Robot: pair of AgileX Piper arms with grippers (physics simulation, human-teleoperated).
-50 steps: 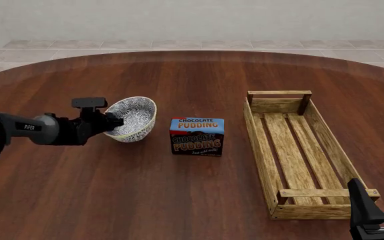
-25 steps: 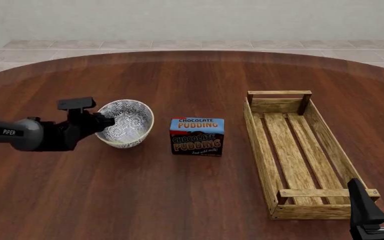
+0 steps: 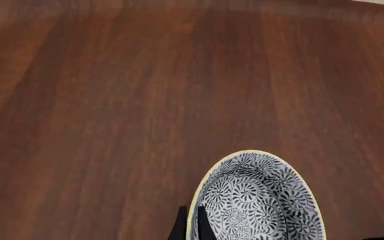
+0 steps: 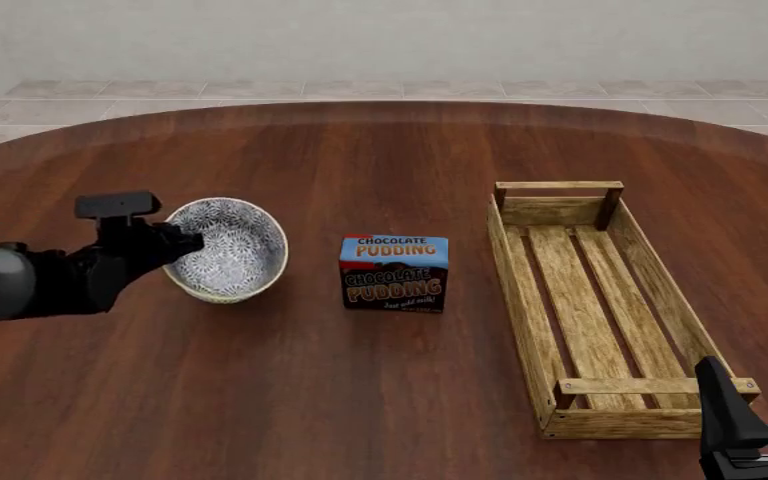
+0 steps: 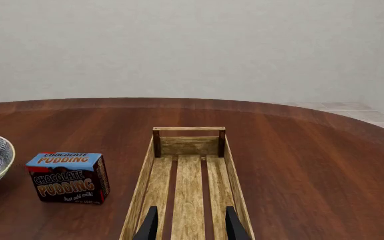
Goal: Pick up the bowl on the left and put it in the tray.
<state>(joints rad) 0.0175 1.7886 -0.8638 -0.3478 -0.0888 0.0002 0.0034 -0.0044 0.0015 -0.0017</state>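
The blue-and-white patterned bowl (image 4: 231,255) with a cream rim is left of the pudding box, tilted, its opening toward the front camera. My left gripper (image 4: 187,243) is shut on its left rim. In the left wrist view the two dark fingertips (image 3: 178,231) straddle the rim of the bowl (image 3: 259,200), one inside and one outside. I cannot tell whether the bowl's base touches the table. The light-wood slatted tray (image 4: 518,290) lies on the right, with nothing in it. My right gripper (image 4: 762,395) hovers open at the tray's near end, and its fingers frame the tray (image 5: 142,185) in the right wrist view.
A blue chocolate pudding box (image 4: 394,272) stands upright between the bowl and the tray, and it shows in the right wrist view too (image 5: 68,177). The brown wooden table (image 4: 357,400) is round, with its far edge curving behind the things.
The left gripper has carried the bowl leftward, away from the pudding box, and the bowl has turned its opening more toward the front camera. The right arm has not moved.
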